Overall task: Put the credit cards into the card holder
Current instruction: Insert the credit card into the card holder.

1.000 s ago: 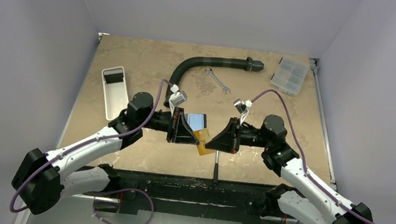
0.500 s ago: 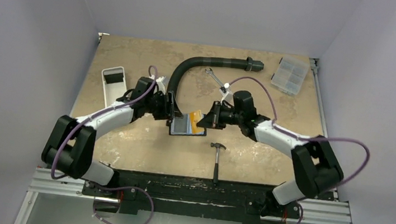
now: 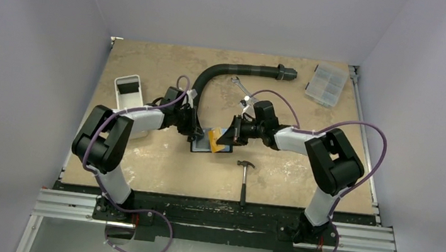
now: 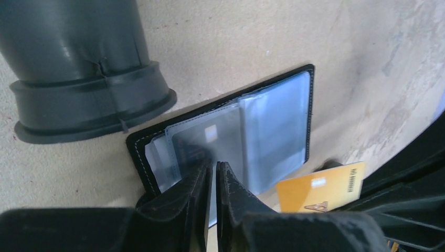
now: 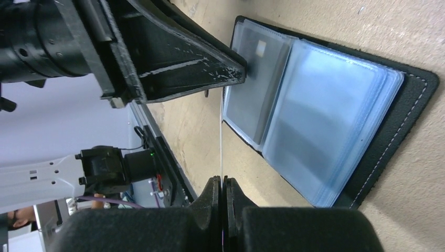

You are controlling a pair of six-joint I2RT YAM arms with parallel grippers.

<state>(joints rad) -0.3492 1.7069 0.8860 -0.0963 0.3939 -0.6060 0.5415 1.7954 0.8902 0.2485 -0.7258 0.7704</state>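
Observation:
The black card holder (image 3: 204, 143) lies open on the table, its glossy pockets (image 4: 273, 121) facing up. My left gripper (image 4: 215, 165) is shut on the near edge of a clear pocket leaf at the holder's left side. A greyish card (image 4: 210, 137) shows through that pocket. My right gripper (image 5: 221, 181) is shut on an orange credit card (image 4: 320, 186), which the right wrist view shows edge-on as a thin pale line (image 5: 221, 142). That card hangs over the middle of the holder, with both grippers facing each other across the holder.
A curved black pipe (image 3: 233, 70) ends right behind the holder (image 4: 78, 68). A wrench (image 3: 245, 91) and a clear compartment box (image 3: 326, 84) lie further back. A white tray (image 3: 127, 99) sits at the left and a hammer (image 3: 244, 179) near the front.
The orange card, held up between both grippers a second ago, now hangs over the holder. Both arms have stretched forward and down. The left jaws opened, then closed on the pocket leaf.

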